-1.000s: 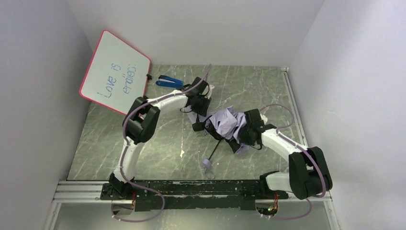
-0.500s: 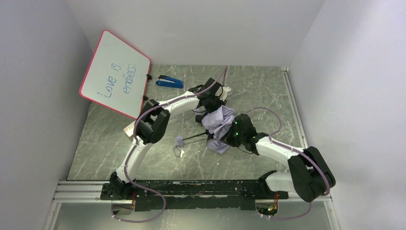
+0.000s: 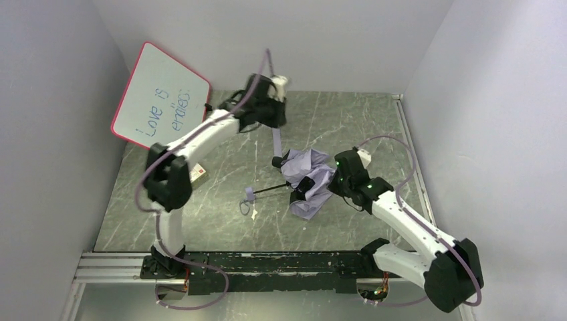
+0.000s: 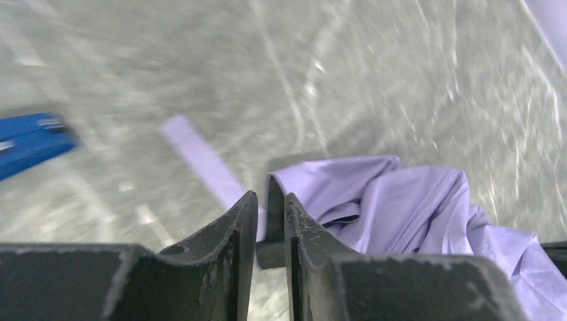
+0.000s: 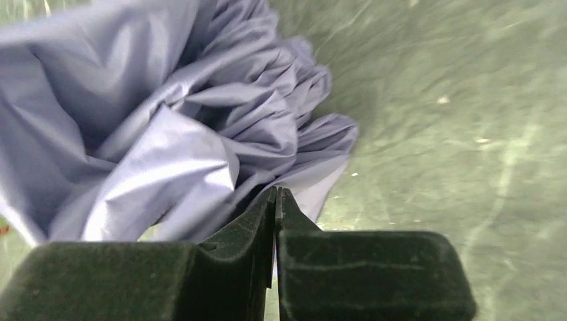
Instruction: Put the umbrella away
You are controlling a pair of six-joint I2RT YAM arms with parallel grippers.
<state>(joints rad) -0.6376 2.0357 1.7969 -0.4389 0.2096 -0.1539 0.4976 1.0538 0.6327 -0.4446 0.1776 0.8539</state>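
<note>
The umbrella (image 3: 309, 175) is seen from the top camera lying collapsed and crumpled near the middle of the counter (image 3: 214, 224). Its lilac canopy is bunched, with a patch of the black side showing at the near edge. A thin dark shaft (image 3: 271, 191) is laid out to the left, ending in the small handle (image 3: 249, 194) and its wrist loop (image 3: 245, 208).

The left gripper (image 3: 271, 124) is raised toward the back of the counter, near the whiteboard (image 3: 160, 100). A narrow lilac strap (image 3: 276, 142) lies on the counter beside the canopy. That the strap is not held is shown only by the left wrist camera. There the fingers (image 4: 237, 221) of the left gripper (image 4: 271, 197) are drawn almost together, and the strap (image 4: 200, 155) lies on the counter beyond their tips. The canopy (image 4: 401, 207) is seen below and to the right. A blurred blue object (image 4: 30, 140) is also caught at the left edge of this view; it cannot be made out from above.

The right gripper (image 3: 332, 187) is placed at the right edge of the canopy in the top view, but its grip is not resolved there. In the right wrist view the fingers (image 5: 227, 267) of the right gripper (image 5: 276, 192) are pressed fully together, their tips set against the lower fold of the canopy (image 5: 167, 134). Whether fabric is pinched between them cannot be told.
</note>
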